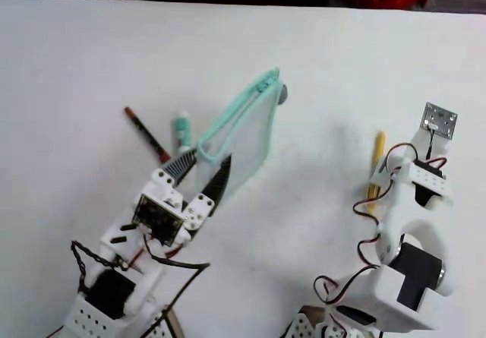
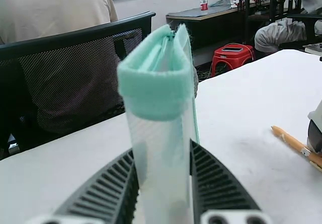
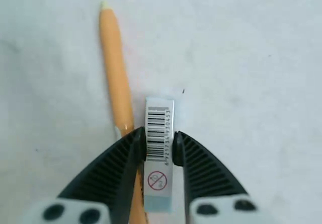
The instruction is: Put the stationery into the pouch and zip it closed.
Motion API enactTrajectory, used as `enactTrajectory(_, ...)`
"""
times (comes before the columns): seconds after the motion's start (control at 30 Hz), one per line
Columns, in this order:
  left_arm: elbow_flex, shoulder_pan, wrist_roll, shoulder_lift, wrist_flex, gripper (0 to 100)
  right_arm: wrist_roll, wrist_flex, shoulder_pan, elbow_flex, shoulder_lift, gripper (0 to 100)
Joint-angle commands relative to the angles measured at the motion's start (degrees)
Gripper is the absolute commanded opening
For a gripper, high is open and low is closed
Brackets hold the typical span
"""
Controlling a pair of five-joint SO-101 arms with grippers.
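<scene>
Dark red pen [image 1: 146, 133] and white-green tube [image 1: 182, 127] lying on white counter [image 1: 76, 64], just left of clear teal-zipped mesh pouch [image 1: 241, 134]. Left tool [image 1: 203, 168] is clamping pouch's near end, long axis running away-right. Orange pen [image 1: 377, 163] is lying lengthwise beside right tool [image 3: 159, 139], which is pinching silver barcoded strip [image 3: 159, 114].

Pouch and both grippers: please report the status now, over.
Left gripper shut on pouch, held upright. Right gripper shut on barcoded white piece, orange pen beside. Red pen, white-green tube lie outside pouch.
</scene>
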Motion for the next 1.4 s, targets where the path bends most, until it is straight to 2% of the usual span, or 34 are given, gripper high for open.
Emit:
enactTrajectory(0.0, 0.4, -0.4, -0.4, 0.2, -0.4, 13, 0.2, -0.1, 0.6, -2.2, -0.2, 1.9)
enactTrajectory(0.17, 0.4, -0.4, -0.4, 0.2, -0.4, 13, 0.2, -0.1, 0.7, -2.2, -0.2, 1.9)
enactTrajectory(0.3, 0.4, -0.4, -0.5, 0.2, -0.4, 13, -0.5, -0.1, 3.6, -2.2, -0.7, 1.8)
enactTrajectory(0.4, 0.4, -0.3, -0.6, 0.2, -0.4, 13, -3.1, -0.1, 4.3, -2.2, -0.7, 1.8)
enactTrajectory(1.37, 0.5, -0.2, -0.4, 0.2, -0.3, 13, -3.6, 0.0, 4.1, -2.1, -1.5, 1.8)
